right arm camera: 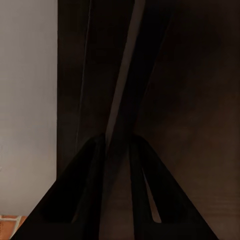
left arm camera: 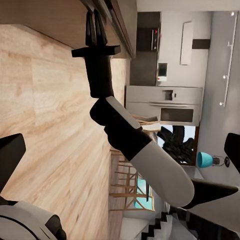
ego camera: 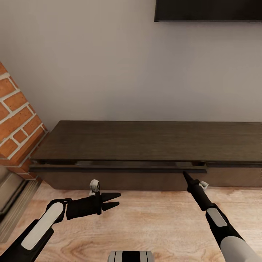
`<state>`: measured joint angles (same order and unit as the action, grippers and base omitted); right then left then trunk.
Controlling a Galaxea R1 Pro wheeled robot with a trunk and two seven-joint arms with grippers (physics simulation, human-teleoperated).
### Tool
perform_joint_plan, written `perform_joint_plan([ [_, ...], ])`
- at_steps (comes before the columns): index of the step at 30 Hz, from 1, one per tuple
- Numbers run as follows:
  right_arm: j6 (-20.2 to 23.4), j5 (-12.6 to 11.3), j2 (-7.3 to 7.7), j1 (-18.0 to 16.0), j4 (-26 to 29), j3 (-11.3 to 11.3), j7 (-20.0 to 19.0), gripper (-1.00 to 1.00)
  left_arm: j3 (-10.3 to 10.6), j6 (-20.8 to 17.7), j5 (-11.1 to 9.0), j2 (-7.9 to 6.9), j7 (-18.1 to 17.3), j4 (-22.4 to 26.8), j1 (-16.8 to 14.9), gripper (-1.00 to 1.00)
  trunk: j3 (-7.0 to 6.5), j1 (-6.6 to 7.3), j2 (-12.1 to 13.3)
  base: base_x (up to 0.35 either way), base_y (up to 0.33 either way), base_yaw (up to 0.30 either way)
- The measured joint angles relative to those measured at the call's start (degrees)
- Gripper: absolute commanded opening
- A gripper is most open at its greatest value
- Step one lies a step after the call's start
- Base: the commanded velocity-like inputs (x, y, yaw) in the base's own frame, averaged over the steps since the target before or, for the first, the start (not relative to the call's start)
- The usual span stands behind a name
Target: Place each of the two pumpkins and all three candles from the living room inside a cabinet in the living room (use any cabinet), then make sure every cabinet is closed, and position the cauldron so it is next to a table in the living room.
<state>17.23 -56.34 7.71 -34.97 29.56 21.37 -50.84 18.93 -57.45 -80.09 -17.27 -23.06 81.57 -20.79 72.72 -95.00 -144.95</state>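
Observation:
The long dark-brown cabinet (ego camera: 145, 140) stands against the wall. Its left drawer front (ego camera: 116, 169) sticks out slightly, leaving a narrow gap under the top. My right gripper (ego camera: 187, 177) is shut, with its tip at the right end of that drawer front. The left wrist view shows the right gripper (left arm camera: 96, 27) from the side, its slim fingers together against the cabinet. In the right wrist view the fingers (right arm camera: 80, 200) lie close together over dark wood. My left gripper (ego camera: 115, 201) hangs open over the floor, empty, in front of the drawer. Pumpkins and candles are out of view.
A red brick fireplace (ego camera: 16, 120) adjoins the cabinet's left end. A dark screen (ego camera: 207, 11) hangs on the wall above. Light wooden floor (ego camera: 145, 225) stretches in front of the cabinet. Far off, the left wrist view shows a kitchen oven (left arm camera: 165, 105) and wooden chairs (left arm camera: 127, 175).

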Motion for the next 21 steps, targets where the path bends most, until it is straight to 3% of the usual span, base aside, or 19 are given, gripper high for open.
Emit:
perform_joint_plan([
  [21, 0.1, -0.04, -0.13, 0.0, 0.26, 0.15, 0.41, -1.0, 0.02, 0.0, 0.0, 0.07, 0.0, 0.0, 0.0, 1.0, 0.0, 0.0, 0.0, -0.01, 0.0, 0.0],
])
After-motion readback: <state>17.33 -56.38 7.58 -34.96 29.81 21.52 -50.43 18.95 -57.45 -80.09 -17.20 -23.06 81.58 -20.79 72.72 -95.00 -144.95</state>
